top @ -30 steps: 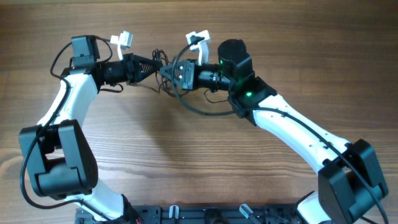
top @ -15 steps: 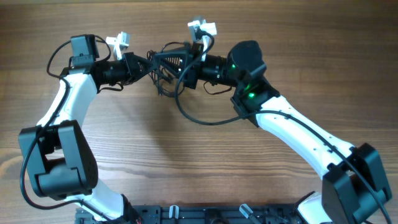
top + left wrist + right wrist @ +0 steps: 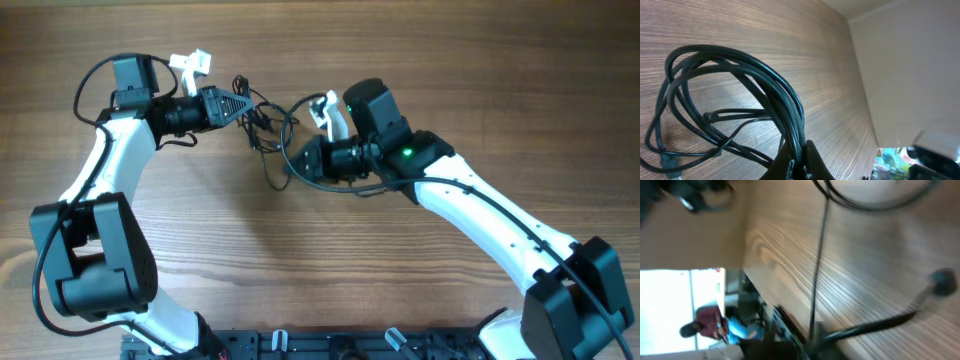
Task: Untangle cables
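Overhead view: the cables (image 3: 262, 128) sit as one loose bunch of thin black loops right at the tip of my left gripper (image 3: 240, 103). They spill from it toward my right gripper (image 3: 300, 163), above the wooden table (image 3: 300, 260). I cannot tell whether the lowest loops touch the wood.

In the left wrist view my left gripper (image 3: 799, 162) is clenched on a thick gathering of strands, where many loops of the cables (image 3: 740, 65) converge into one neck between the fingers. The loops fan out wide from there, with a small plug tip dangling at the lower edge.

My right gripper is just beyond the bunch from the left gripper, near its outer loops. The right wrist view is blurred. A single thin strand (image 3: 816, 275) runs down toward my fingers, but I cannot tell whether the jaws are parted or pinching it.

To do this well, I judge the left grip should act as the anchor. The right should pick one outer loop or a plug end, not the neck, and draw it away from the left gripper slowly, watching for knots cinching tight.

Containers: none in any view, so nothing to report inside one.
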